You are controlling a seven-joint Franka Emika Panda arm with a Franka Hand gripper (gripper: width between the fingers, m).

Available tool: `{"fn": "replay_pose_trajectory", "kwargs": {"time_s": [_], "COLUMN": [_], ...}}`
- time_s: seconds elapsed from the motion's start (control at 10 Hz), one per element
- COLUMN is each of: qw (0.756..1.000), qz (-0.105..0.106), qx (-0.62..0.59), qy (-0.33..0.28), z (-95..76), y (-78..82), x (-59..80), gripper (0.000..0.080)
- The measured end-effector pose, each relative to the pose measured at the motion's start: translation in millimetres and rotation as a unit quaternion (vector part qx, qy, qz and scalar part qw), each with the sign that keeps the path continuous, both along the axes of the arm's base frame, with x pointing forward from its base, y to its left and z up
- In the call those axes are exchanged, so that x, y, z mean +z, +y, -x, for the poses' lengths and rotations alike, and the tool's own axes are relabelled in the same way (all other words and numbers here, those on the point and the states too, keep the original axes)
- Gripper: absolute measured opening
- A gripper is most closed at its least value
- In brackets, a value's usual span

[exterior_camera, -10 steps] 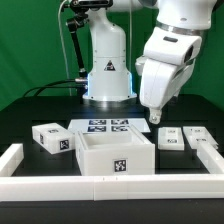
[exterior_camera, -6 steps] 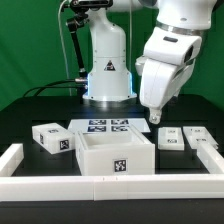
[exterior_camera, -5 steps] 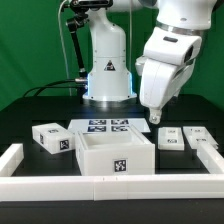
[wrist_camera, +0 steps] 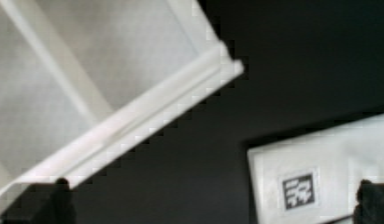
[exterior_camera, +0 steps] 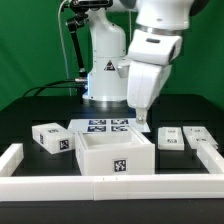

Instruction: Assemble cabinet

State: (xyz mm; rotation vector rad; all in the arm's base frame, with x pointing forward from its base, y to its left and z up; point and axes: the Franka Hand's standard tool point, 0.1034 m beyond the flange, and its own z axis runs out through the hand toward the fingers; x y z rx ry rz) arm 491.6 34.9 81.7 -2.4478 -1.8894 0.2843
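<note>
The cabinet box (exterior_camera: pixel 116 155), a large open white box with a tag on its front, stands mid-table in the exterior view. Small white tagged drawer blocks lie at its left (exterior_camera: pixel 52 139) and right (exterior_camera: pixel 168 140), (exterior_camera: pixel 200 137). My gripper (exterior_camera: pixel 140 122) hangs above the table just behind the box's right rear corner, apart from everything. In the wrist view the gripper (wrist_camera: pixel 208 200) is open and empty, its dark fingertips (wrist_camera: pixel 47 202) far apart. That view shows the box's white wall and rim (wrist_camera: pixel 153 105) and a white tagged piece (wrist_camera: pixel 322 172) beside one finger.
The marker board (exterior_camera: pixel 108 126) lies behind the box. A low white border rail (exterior_camera: pixel 110 186) runs along the table's front and up both sides. The robot's white base (exterior_camera: pixel 106 70) stands at the back, with a cable stand on the exterior view's left.
The arm has swung toward the exterior view's left, bringing the gripper from near the marker board's right edge to behind the box's right rear corner. The parts have not moved.
</note>
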Motion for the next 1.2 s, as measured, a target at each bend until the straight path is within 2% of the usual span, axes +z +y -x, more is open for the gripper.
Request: {"fn": "replay_pose_trajectory", "kwargs": {"time_s": [0.2, 0.6, 0.7, 1.0, 1.2], "qw": [0.997, 0.998, 0.996, 0.981, 0.977], "qz": [-0.033, -0.028, -0.034, -0.061, -0.063], "qx": [0.071, 0.055, 0.080, 0.183, 0.203], "qy": [0.002, 0.003, -0.003, -0.020, -0.020], "z": [8.7, 9.3, 8.6, 16.0, 15.8], "y": [-24.8, -25.3, -27.1, -45.5, -51.1], "x": [-7.1, -8.3, -9.9, -22.1, -22.7], "gripper": [0.0797, 0.0797, 0.0797, 0.0797, 0.0797]}}
